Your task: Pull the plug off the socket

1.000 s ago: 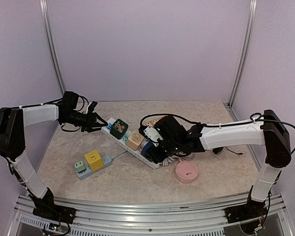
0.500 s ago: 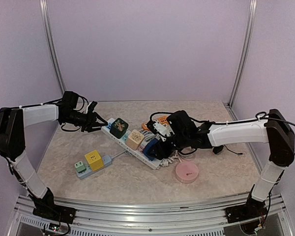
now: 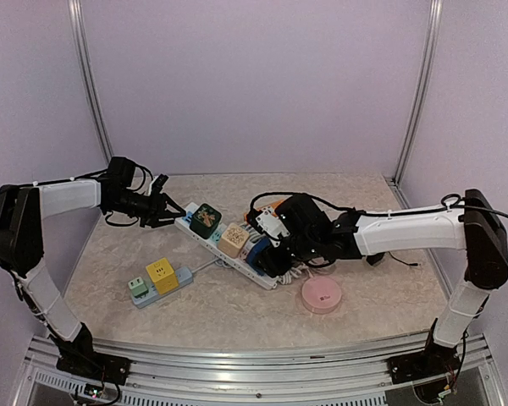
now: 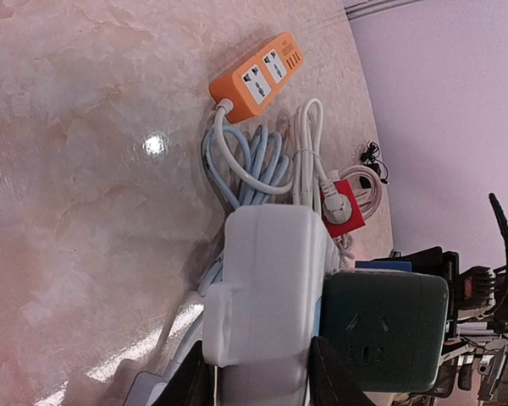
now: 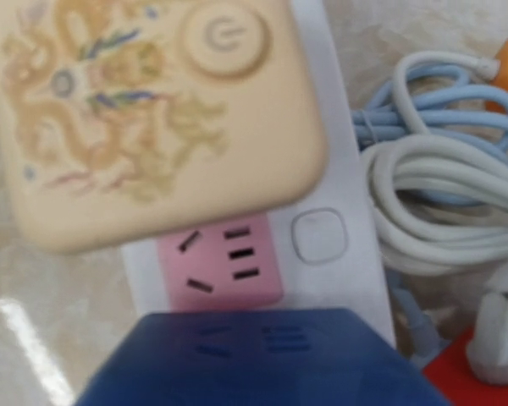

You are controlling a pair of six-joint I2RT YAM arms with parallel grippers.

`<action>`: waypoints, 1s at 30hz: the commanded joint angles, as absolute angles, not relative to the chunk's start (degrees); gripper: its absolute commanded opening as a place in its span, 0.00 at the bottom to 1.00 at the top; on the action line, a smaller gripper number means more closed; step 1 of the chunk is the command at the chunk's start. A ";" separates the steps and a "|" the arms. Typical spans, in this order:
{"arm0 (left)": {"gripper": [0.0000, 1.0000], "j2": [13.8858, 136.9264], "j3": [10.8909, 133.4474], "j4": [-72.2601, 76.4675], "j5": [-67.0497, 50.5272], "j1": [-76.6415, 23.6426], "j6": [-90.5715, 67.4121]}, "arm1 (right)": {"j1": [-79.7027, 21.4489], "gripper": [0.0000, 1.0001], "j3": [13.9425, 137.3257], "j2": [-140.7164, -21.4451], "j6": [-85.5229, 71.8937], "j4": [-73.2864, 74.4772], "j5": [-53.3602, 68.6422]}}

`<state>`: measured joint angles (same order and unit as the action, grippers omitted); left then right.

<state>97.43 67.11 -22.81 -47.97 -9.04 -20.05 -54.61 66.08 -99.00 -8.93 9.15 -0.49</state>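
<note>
A metal rail point(image 3: 237, 359) fronts the marbled beige tabletop point(image 3: 229, 309). Nearest lie a pink disc point(image 3: 322, 297) and a small strip point(image 3: 184, 275) carrying a green cube point(image 3: 138, 287) and a yellow cube point(image 3: 160, 271). Behind, a white power strip point(image 4: 267, 288) runs diagonally. It holds the blue cube plug point(image 3: 256, 252), a beige cube point(image 3: 232, 239) and a dark green cube point(image 3: 205, 220). The right gripper point(image 3: 267, 251) is at the blue plug, its grip impossible to judge. The left gripper point(image 3: 171, 214) is clamped on the strip's far end. Beyond are coiled cables point(image 4: 262, 161), an orange power strip point(image 4: 258, 76) and lavender walls point(image 3: 254, 85).
</note>
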 commanded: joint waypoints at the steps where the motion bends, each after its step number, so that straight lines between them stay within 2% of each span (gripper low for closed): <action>1: 0.08 98.40 67.30 -23.95 -41.05 -8.53 -14.94 | -56.98 0.00 71.85 -97.40 -6.12 7.78 -15.54; 7: 0.08 98.37 67.34 -24.02 -40.96 -8.53 -14.94 | -60.21 0.00 75.28 -99.73 -2.78 11.01 -23.09; 10: 0.08 98.35 67.35 -24.05 -40.87 -8.53 -14.86 | -60.29 0.00 75.05 -99.12 -2.80 10.72 -23.17; 19: 0.08 97.69 67.34 -23.98 -40.86 -8.36 -14.86 | -60.10 0.00 71.73 -89.39 -3.25 9.16 -25.50; 23: 0.08 97.43 67.29 -23.74 -41.08 -8.26 -14.85 | -56.95 0.00 71.48 -86.10 -4.03 12.09 -25.28; 30: 0.08 96.36 67.21 -23.75 -40.79 -8.35 -14.60 | -44.61 0.00 70.11 -84.33 -5.07 16.34 -22.03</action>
